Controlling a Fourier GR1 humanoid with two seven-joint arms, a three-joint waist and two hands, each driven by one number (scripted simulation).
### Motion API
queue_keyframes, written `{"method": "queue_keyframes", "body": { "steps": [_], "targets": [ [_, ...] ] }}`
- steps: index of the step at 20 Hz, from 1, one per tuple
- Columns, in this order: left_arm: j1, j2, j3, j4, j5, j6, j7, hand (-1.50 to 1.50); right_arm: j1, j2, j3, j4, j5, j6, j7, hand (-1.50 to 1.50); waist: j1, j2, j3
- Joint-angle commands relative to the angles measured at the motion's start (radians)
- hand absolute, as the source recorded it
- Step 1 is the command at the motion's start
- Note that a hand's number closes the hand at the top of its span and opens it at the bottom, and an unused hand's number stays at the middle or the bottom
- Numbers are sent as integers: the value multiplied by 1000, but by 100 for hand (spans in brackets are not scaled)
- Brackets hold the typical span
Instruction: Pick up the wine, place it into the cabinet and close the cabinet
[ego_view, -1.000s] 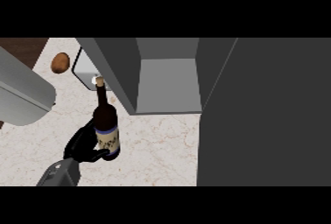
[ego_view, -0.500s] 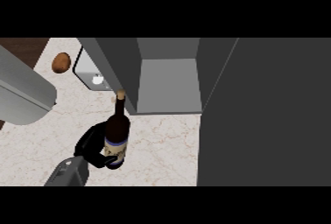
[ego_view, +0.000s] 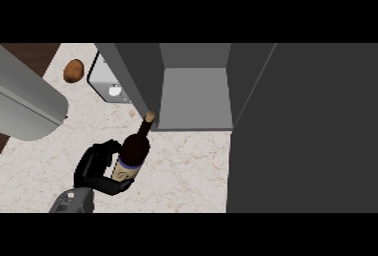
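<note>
Counter (ego_view: 184, 170): pale marbled top with faint reddish-brown veining, filling the left and middle of the view.
Brown item (ego_view: 73, 70): oval and orange-brown, lying on the counter near its far left edge; its kind cannot be told.
Pale tray-like item (ego_view: 102, 80): light surface with a dark rim and a rounded corner, just right of the brown item and apart from it; its right part is hidden.
Small white piece (ego_view: 115, 91): on the tray-like item's pale surface.
Dark brown strip (ego_view: 29, 52): beyond the counter's left edge, at upper left.

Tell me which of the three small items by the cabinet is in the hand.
The dark wine bottle: the left hand curls round its labelled body. The brown round item and the small white item lie apart, farther back.
</note>
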Motion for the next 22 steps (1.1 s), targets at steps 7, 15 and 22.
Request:
{"method": "queue_keyframes", "body": {
  "steps": [7,15,22],
  "targets": [
    [148,-83,-58,-297,-111,358,64,150,14,-32,-37,-119,-55,-15,64,-150,8,1,2],
    [103,-129,-147,-429,-125,490,231,150,71,2,6,-172,-32,-16,52,-150,-3,3,1],
    [-31,-130,-287,-449,-88,653,435,150,36,-34,-76,-128,-95,8,65,-150,-8,4,1]
  ]
}}
